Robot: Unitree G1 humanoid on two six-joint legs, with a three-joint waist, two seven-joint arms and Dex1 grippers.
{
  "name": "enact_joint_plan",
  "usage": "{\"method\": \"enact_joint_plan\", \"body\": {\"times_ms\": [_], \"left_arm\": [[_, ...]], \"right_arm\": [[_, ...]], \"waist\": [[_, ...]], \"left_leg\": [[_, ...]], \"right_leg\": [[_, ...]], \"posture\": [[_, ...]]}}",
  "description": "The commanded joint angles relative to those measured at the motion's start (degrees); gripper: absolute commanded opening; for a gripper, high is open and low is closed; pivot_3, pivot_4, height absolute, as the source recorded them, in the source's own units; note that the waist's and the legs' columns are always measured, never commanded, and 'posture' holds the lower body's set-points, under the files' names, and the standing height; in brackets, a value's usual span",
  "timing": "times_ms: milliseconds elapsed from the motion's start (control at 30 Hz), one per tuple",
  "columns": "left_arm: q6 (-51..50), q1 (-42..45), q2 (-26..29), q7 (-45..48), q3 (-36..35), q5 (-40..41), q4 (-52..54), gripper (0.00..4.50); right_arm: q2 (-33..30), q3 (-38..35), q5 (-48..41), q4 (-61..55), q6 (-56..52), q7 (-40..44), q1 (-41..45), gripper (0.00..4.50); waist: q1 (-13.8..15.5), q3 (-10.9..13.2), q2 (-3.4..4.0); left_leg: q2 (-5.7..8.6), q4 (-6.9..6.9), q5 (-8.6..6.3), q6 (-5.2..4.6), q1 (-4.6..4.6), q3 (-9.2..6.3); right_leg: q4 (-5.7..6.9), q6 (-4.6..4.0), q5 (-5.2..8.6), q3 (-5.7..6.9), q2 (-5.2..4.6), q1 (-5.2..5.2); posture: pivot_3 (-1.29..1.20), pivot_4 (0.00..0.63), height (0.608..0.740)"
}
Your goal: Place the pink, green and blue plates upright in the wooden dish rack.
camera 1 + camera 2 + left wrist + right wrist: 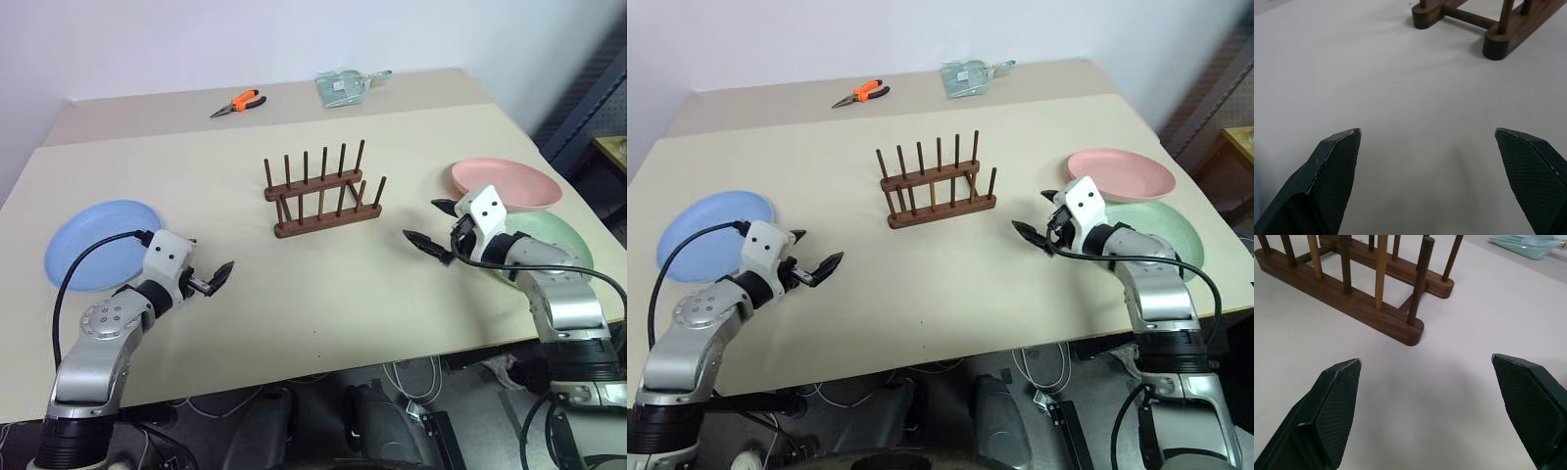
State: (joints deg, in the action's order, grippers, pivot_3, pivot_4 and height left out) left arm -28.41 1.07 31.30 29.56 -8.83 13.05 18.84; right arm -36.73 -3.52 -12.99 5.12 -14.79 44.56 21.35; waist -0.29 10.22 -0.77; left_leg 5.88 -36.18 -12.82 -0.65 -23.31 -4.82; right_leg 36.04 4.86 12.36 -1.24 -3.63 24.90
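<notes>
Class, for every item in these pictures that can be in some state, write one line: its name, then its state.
blue plate: flat on table, not racked
pink plate: flat, rim overlapping the green plate
green plate: flat, partly under the pink plate
wooden dish rack: upright, empty
left end effector: open, empty
right end effector: open, empty
orange-handled pliers: lying flat, handles spread
</notes>
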Motion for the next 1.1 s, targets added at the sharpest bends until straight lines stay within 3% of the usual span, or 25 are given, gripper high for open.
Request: {"method": "enact_joint_plan", "body": {"times_ms": [33,233,367,467,633,867,967,1100], "left_arm": [[0.45,0.27,-0.3,-0.86,0.19,-0.28,1.81,4.5],[0.13,0.67,-1.59,0.64,2.33,1.37,1.66,4.5],[0.55,5.4,-1.36,3.87,7.23,0.41,-2.79,4.5],[2.32,11.95,-1.09,6.4,11.64,-2.1,-10.2,4.5],[9.9,26.96,-4.99,10.45,18.33,-6.84,-31.84,4.5],[20.31,40.48,-12.36,16.17,20.6,-9.43,-57.45,4.5],[23.55,42.6,-13.99,17.76,20.85,-10.61,-63.13,3.61],[25.1,43.02,-14.23,19.11,20.07,-10.85,-64.45,1.59]], "right_arm": [[0.97,0.54,1.11,0.65,2.26,-0.51,3.12,4.37],[3.24,2.25,1.91,4.23,3.06,-0.35,6.9,4.37],[4.07,4.27,2.19,1.01,2.24,0.34,5.3,4.37],[5.17,4.68,2.78,-1.55,1.49,-1.47,3.92,4.37],[5.83,5.51,5.64,-7.9,1.99,-5.44,-1.46,4.37],[6.56,3.59,6.38,-19.44,-2.34,-11.69,-9.86,4.37],[5.95,2.85,7.11,-21.53,-2.99,-13.17,-12.32,4.5],[5.7,2.23,6.84,-22.28,-3.47,-13.49,-13.05,4.5]], "waist": [[-0.05,0.0,0.0],[-0.18,0.0,0.0],[0.77,0.0,0.0],[1.07,0.0,0.0],[1.3,-0.02,0.0],[1.07,-0.05,0.0],[1.17,-0.11,0.0],[1.07,-0.14,-0.01]], "left_leg": [[0.0,0.0,0.0,0.0,0.0,0.0],[0.0,0.01,0.0,0.0,0.0,0.0],[0.01,-0.04,0.0,0.0,0.0,0.0],[0.02,-0.06,0.01,0.0,0.0,-0.01],[0.08,-0.08,0.01,0.0,-0.01,-0.04],[0.1,-0.07,0.01,0.0,0.0,-0.04],[0.1,-0.09,0.01,0.0,0.0,-0.05],[0.1,-0.15,0.01,-0.01,0.04,-0.05]], "right_leg": [[0.0,0.0,0.0,0.0,0.0,0.0],[0.0,0.0,0.0,0.01,0.01,0.01],[0.0,0.0,0.0,0.02,0.0,-0.01],[0.02,0.0,-0.01,0.03,0.01,-0.02],[0.02,0.02,-0.02,0.06,-0.01,-0.02],[0.03,0.04,-0.02,0.07,-0.02,-0.02],[0.04,0.05,-0.02,0.08,-0.03,-0.05],[0.04,0.06,-0.03,0.09,-0.03,-0.13]], "posture": [[0.0,0.15,0.729],[0.0,0.15,0.729],[0.0,0.15,0.729],[0.0,0.15,0.729],[0.0,0.15,0.729],[0.0,0.15,0.729],[0.0,0.15,0.729],[0.0,0.15,0.729]]}}
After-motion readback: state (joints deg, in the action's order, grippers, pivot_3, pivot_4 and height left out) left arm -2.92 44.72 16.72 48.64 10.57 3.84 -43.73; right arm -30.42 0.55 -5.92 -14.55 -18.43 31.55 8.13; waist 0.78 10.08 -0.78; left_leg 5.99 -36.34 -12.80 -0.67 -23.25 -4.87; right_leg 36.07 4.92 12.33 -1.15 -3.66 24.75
